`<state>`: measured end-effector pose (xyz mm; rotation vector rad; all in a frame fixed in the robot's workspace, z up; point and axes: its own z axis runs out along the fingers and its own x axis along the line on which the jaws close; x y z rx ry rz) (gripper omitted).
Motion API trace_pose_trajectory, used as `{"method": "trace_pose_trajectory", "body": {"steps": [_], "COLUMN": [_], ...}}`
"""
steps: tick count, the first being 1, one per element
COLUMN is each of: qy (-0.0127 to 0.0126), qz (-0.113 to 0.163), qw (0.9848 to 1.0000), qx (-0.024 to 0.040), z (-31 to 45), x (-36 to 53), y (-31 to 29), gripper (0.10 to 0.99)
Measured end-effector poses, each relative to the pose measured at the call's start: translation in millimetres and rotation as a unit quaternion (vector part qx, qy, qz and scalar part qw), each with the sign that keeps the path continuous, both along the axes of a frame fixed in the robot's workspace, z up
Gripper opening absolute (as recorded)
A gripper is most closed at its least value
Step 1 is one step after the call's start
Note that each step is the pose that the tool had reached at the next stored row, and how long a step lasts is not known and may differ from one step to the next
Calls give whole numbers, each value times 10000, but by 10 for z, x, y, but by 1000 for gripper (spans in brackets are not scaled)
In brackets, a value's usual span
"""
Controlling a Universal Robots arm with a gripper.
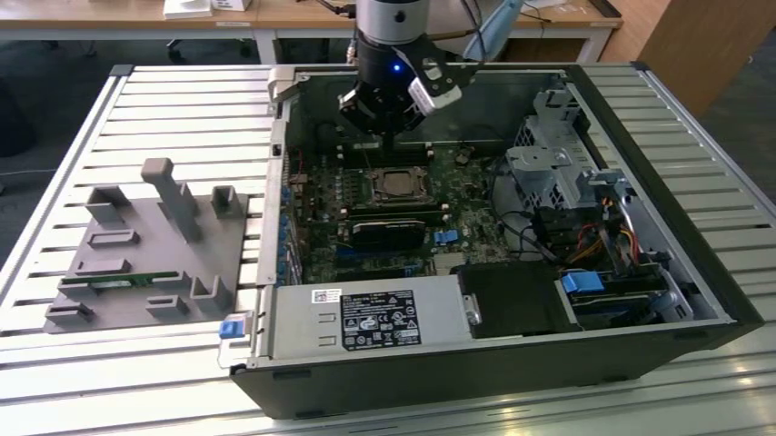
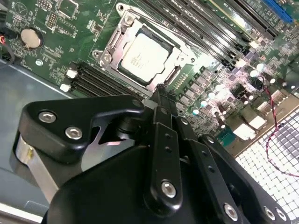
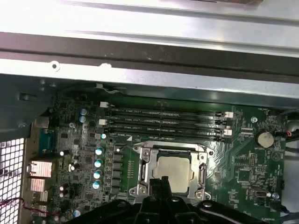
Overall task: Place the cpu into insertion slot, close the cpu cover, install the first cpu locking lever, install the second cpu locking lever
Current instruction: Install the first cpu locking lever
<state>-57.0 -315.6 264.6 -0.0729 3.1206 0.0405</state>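
Observation:
The cpu [image 2: 144, 56], a small square chip with a silver-grey top, lies flat in the insertion slot [image 2: 148, 31], whose black rim shows around it. The cpu cover [image 2: 111, 44], a silvery metal frame, lies down around the chip, which shows through its window. My gripper [image 2: 161, 92] hovers just above the motherboard beside the socket, fingers pressed together with nothing between them. In the exterior view the gripper [image 1: 385, 136] hangs inside the open computer case, slightly behind the cpu [image 1: 395, 186]. The first wrist view shows the cpu [image 3: 174, 169], the cover [image 3: 142, 171] and the gripper [image 3: 159, 183] close by.
Long black memory slots [image 3: 163, 123] run beside the socket. A power supply [image 1: 363, 320] sits at the case front and a drive cage [image 1: 552, 168] on the exterior view's right. A grey fixture [image 1: 145, 245] with upright holders stands outside the case on the slatted table.

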Motion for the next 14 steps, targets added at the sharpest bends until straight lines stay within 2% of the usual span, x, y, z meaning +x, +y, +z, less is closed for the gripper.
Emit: {"method": "trace_pose_trajectory", "body": {"steps": [9,11,14], "qy": [0,0,0], "qz": [-6,-6,-7], "qw": [10000,10000,10000], "qx": [6,6,6], "z": [-7,-6,-10], "x": [-41,-82,-188], "y": [-1,-1,0], "gripper": [106,106,106]}}
